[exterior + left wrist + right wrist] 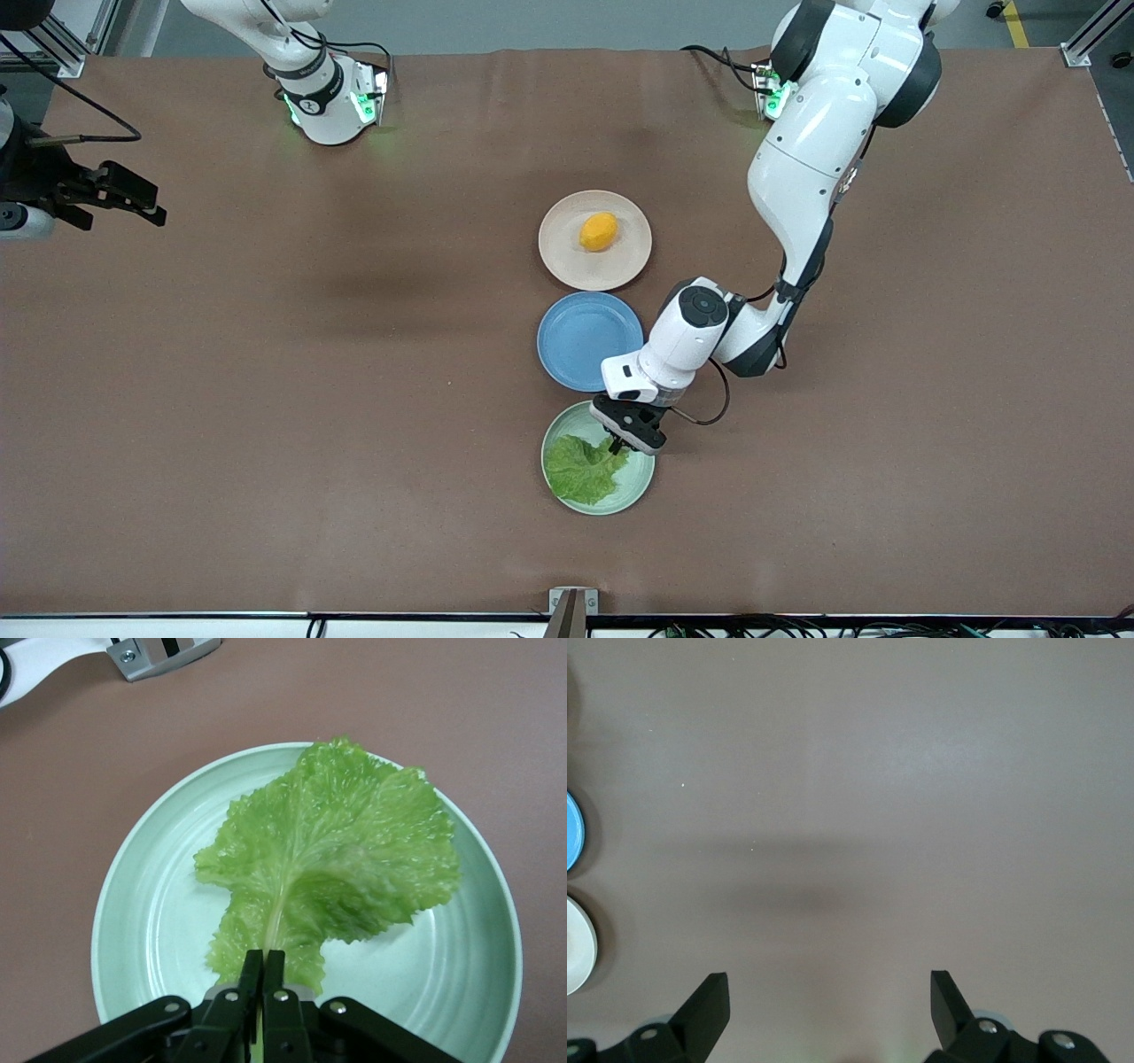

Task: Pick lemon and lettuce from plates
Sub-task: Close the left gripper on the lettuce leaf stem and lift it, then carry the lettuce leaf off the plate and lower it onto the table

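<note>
The left end effector (263, 992) was down at the mint green plate (640, 487), fingers (251, 979) pinched nearly together on the pale stem end of the lettuce (583, 470). From the left wrist view the leaf (337, 859) lay flat and spread across the plate (142, 904), with only the stem tip between the pads. That was a thin purchase, so the lift, by my reading, wanted to go straight up and slowly; a limp leaf could slip out or drag along the rim if the arm swung sideways too early.

The right end effector (133, 199) waited off at the right arm's end of the tabletop (266, 399), over bare surface. Its wrist view showed the fingers (709, 1005) spread wide with nothing between them.

The lemon (598, 231) sat untouched in the middle of the beige-pink plate (554, 257), the plate farthest from the front camera. Between that one and the green plate lay the blue plate (585, 341), with nothing on it. The three plates ran in a line, close to one another. The lemon looked like the job left for later.

The tabletop was covered in a matte brown sheet, with soft shadows of the arms across it. At the edge by the robot bases, grey floor and pieces of aluminium framing showed; cables ran along the edge nearest the front camera.
</note>
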Tool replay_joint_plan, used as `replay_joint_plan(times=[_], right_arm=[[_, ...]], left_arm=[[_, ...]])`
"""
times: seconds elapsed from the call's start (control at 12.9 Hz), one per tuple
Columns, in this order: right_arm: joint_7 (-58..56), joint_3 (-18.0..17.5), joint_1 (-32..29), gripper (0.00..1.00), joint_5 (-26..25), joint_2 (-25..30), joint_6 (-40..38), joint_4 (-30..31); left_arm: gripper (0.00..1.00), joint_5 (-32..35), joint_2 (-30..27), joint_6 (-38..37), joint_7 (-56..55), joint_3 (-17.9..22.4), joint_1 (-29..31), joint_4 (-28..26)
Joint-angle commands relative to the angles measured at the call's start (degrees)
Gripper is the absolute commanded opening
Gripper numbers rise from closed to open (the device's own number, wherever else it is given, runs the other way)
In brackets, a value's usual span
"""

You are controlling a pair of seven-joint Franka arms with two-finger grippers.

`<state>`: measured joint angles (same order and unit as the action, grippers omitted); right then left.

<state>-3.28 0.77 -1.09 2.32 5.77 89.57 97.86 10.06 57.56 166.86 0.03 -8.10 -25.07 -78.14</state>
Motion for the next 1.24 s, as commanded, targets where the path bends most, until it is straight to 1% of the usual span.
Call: replay_joint_plan(times=[0.0, 0.08, 0.31, 0.39, 0.62, 0.7, 0.77, 1.01, 1.08, 1.16], right_arm=[[0.99, 0.02, -0.23, 1.00, 0.93, 1.26, -1.14, -0.73], [0.99, 0.02, -0.23, 1.00, 0.93, 1.26, -1.41, -1.17], [0.91, 0.02, -0.32, 1.00, 0.84, 1.17, -1.59, -1.35], [0.21, 0.02, -0.23, 1.00, 0.84, 1.09, -2.02, -1.35], [-0.06, -0.06, -0.23, 1.00, 0.05, 1.09, -2.20, -1.35], [-0.50, -0.06, -0.23, 1.00, -0.04, 1.09, -2.20, -1.35], [-1.46, -0.06, -0.23, 1.00, -0.04, 1.00, -2.29, -1.35], [-1.30, 0.11, -0.32, 1.00, -0.30, 0.13, -2.29, -1.35], [-1.21, 0.11, -0.40, 1.00, -0.30, -0.31, -2.29, -1.35], [-1.64, 0.20, -0.49, 1.00, -0.30, -0.58, -2.12, -1.35]], left_arm=[[0.00, 1.36, -1.65, -0.48, 0.15, 0.89, -0.86, 1.23], [0.00, 1.45, -3.23, -1.96, 0.15, 0.89, -0.51, 1.06], [0.00, 0.66, -9.72, -9.69, -0.47, 0.80, 0.80, 0.45], [0.00, 0.66, -12.44, -11.36, -0.47, 0.19, 3.16, -1.13], [0.01, -0.22, -25.97, -14.88, -2.22, -2.70, 11.68, -13.58], [0.00, -0.22, -28.62, -18.38, -2.40, -2.97, 13.19, -15.19], [0.00, -0.22, -30.38, -23.37, -2.23, -2.98, 14.42, -15.12], [0.00, -0.13, -32.42, -33.05, -1.26, -2.89, 19.07, -16.34], [0.00, 0.13, -32.68, -35.44, -1.17, -2.98, 20.92, -17.13], [0.00, 0.22, -32.77, -35.72, -1.17, -2.89, 21.98, -19.23]])
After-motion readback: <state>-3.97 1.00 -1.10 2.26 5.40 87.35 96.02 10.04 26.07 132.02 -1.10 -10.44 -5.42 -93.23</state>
